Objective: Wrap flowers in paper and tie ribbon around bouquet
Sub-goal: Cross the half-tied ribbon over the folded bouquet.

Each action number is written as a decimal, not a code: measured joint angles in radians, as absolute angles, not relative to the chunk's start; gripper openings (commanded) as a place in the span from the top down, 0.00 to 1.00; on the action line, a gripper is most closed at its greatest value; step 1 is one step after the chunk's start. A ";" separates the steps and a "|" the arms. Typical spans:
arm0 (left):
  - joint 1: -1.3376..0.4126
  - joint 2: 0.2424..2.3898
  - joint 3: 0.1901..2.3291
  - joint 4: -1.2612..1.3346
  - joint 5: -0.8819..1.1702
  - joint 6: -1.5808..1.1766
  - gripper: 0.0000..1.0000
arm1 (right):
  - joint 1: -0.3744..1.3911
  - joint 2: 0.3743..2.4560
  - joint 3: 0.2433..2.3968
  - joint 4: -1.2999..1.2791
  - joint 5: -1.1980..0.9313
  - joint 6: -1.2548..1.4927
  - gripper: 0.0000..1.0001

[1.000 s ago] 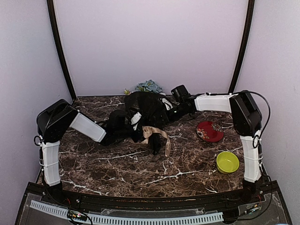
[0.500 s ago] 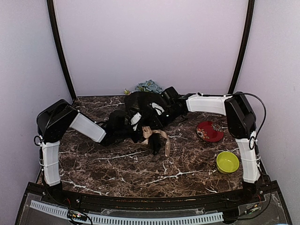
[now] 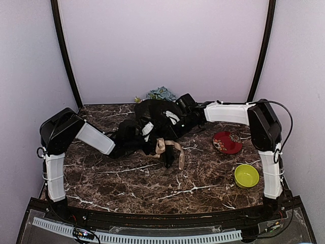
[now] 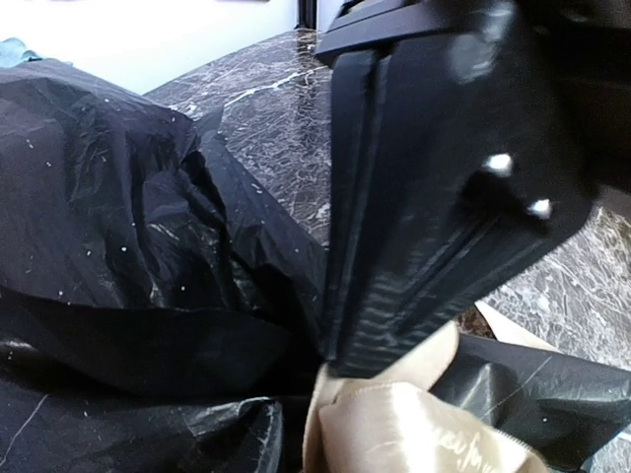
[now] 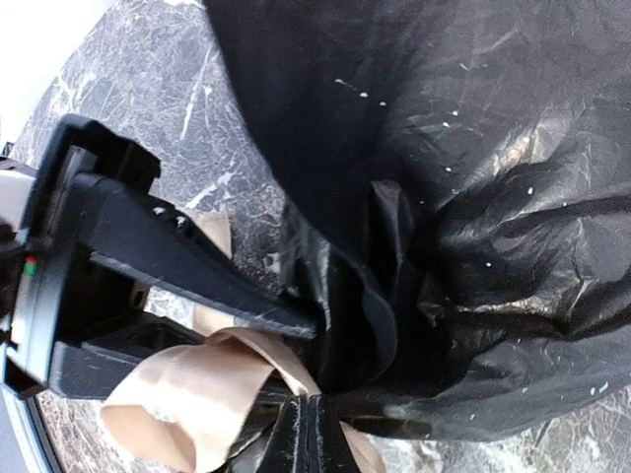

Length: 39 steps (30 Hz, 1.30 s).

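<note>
Marbled table (image 3: 127, 188) is closed in by lilac walls (image 3: 162, 51). A plate (image 3: 226, 142) and bowl (image 3: 247, 175) are set right of the bouquet (image 3: 152, 114). The right gripper (image 5: 304, 439) is clenched beside the ribbon (image 5: 197, 384); the left gripper (image 5: 251, 335) seems parted.

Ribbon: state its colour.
The ribbon is glossy beige, with faint script-like printing; the left wrist view shows it best.
</note>
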<state>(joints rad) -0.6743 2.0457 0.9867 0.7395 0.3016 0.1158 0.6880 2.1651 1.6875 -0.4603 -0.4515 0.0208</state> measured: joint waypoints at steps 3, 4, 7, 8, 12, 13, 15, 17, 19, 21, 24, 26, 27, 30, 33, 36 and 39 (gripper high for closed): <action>-0.674 2.046 0.989 0.739 0.292 0.114 0.75 | 0.695 2.139 1.663 -0.448 -0.451 0.028 1.00; -0.674 2.046 0.989 0.740 0.293 0.112 0.73 | 0.698 2.131 1.655 -0.443 -0.451 0.032 1.00; -0.672 2.046 0.992 0.741 0.302 0.106 0.67 | 0.704 2.111 1.634 -0.436 -0.453 0.042 1.00; -0.671 2.046 0.994 0.741 0.307 0.105 0.65 | 0.705 2.108 1.631 -0.433 -0.454 0.044 1.00; -0.670 2.049 1.012 0.731 0.334 0.109 0.63 | 0.707 2.100 1.626 -0.425 -0.455 0.056 1.00; -0.670 2.052 1.021 0.729 0.337 0.110 0.67 | 0.707 2.098 1.623 -0.421 -0.455 0.059 1.00; -0.670 2.059 1.037 0.716 0.337 0.115 0.76 | 0.707 2.092 1.617 -0.417 -0.455 0.063 1.00; -0.670 2.067 1.050 0.707 0.321 0.118 0.81 | 0.707 2.087 1.613 -0.415 -0.453 0.065 1.00; -0.671 2.069 1.053 0.701 0.308 0.120 0.86 | 0.707 2.083 1.604 -0.409 -0.452 0.066 1.00; -0.672 2.069 1.055 0.699 0.300 0.120 0.95 | 0.707 2.082 1.595 -0.405 -0.455 0.066 1.00; -0.672 2.069 1.057 0.694 0.298 0.120 1.00 | 0.707 2.082 1.586 -0.395 -0.464 0.069 0.98; -0.673 2.069 1.058 0.693 0.300 0.123 1.00 | 0.706 2.082 1.585 -0.394 -0.471 0.070 0.94; -0.673 2.069 1.058 0.693 0.302 0.123 1.00 | 0.706 2.082 1.585 -0.394 -0.475 0.072 0.89; -0.671 2.069 1.058 0.693 0.300 0.123 1.00 | 0.700 2.079 1.585 -0.405 -0.501 0.070 0.66; -0.670 2.069 1.058 0.694 0.298 0.123 1.00 | 0.690 2.068 1.586 -0.418 -0.524 0.084 0.57; -0.670 2.069 1.057 0.696 0.298 0.123 1.00 | 0.656 2.051 1.597 -0.416 -0.547 0.090 0.56; -0.670 2.069 1.050 0.704 0.298 0.123 1.00 | 0.623 2.051 1.624 -0.409 -0.553 0.104 0.63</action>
